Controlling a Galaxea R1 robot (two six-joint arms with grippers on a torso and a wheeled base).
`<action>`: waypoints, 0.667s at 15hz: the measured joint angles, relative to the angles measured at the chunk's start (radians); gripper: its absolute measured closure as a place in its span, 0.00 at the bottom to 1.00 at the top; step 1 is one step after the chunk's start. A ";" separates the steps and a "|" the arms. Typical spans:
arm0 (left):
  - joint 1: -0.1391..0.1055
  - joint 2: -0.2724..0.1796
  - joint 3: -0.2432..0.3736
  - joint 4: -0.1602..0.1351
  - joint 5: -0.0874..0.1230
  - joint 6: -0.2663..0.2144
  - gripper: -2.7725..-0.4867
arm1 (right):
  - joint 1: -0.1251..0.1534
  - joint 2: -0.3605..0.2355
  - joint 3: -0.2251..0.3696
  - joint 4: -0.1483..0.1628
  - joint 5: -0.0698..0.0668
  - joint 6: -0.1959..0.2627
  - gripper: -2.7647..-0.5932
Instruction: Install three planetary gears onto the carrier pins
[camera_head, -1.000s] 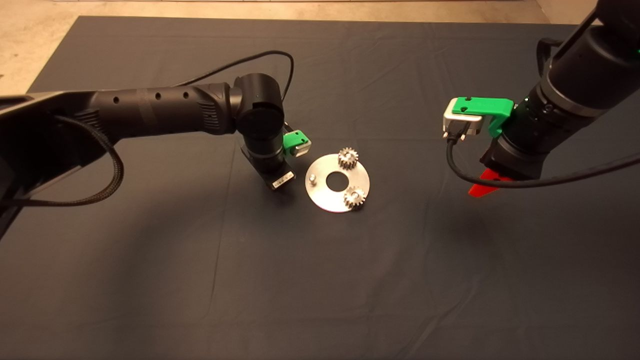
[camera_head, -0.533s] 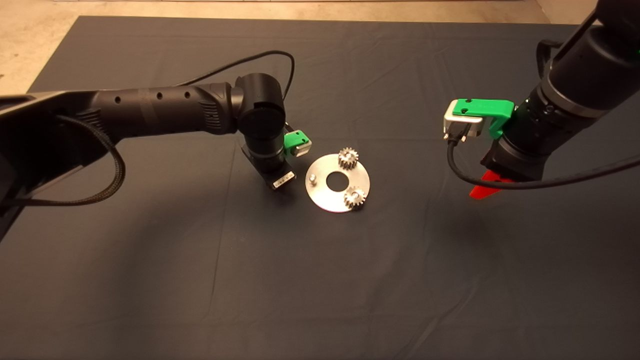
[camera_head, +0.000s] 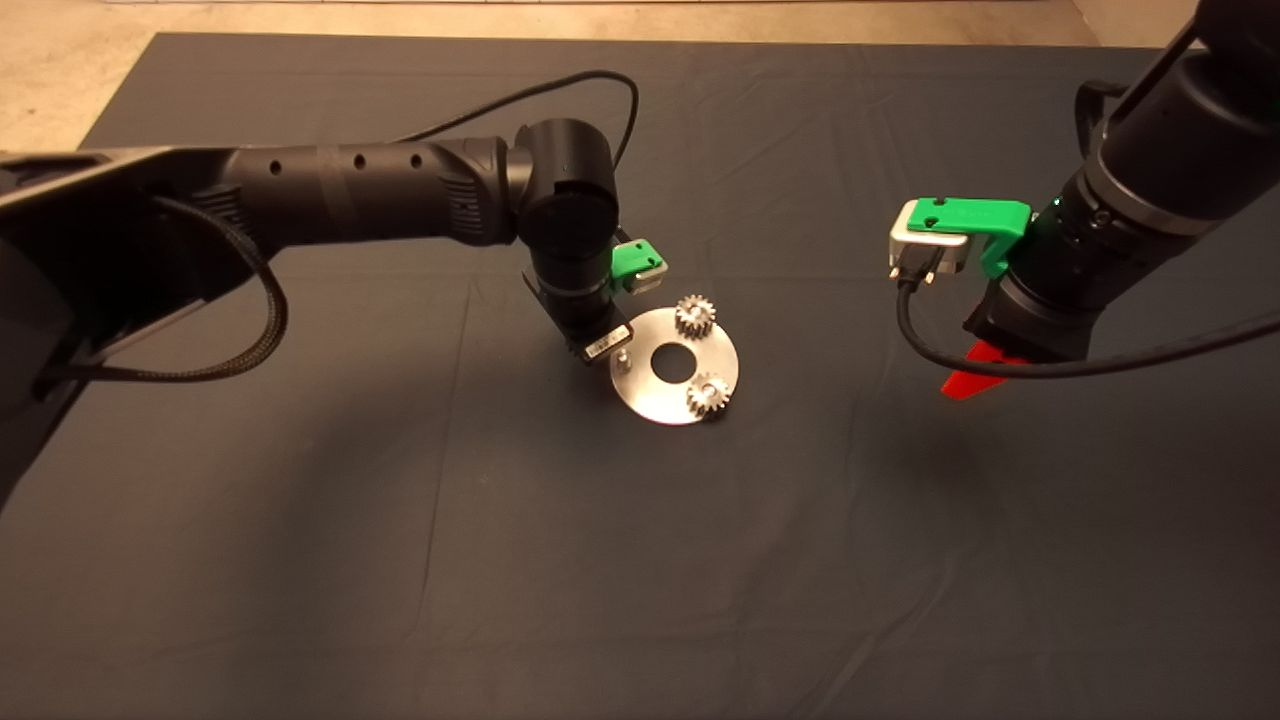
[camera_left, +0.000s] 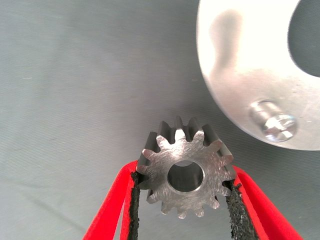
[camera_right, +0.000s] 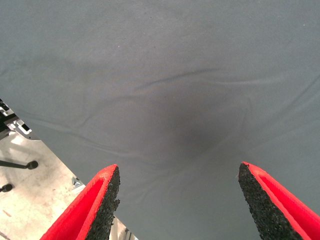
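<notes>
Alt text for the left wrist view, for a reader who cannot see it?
The left gripper holds a gear between its two red fingers, above the dark mat. Just beyond it lies the disc, with one bare pin near its rim.

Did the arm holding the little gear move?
Yes. The left gripper, shut on the third gear, moved right toward the disc, which stayed put.

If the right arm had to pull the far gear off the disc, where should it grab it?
By its toothed rim, gripper fingers on opposite sides, coming straight down from above. The far gear sits flat on the disc over an upright pin, so it probably only lifts straight up. The right gripper hangs open over bare mat.
</notes>
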 joint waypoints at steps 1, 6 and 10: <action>-0.005 -0.001 0.000 -0.001 0.002 0.000 0.78 | 0.000 -0.002 0.000 0.000 0.000 0.000 0.47; -0.015 0.004 0.000 -0.018 0.003 0.001 0.78 | 0.000 -0.010 0.000 0.001 0.001 0.000 0.47; -0.051 0.012 0.000 -0.043 0.004 0.004 0.78 | 0.000 -0.013 0.000 0.003 0.001 0.000 0.47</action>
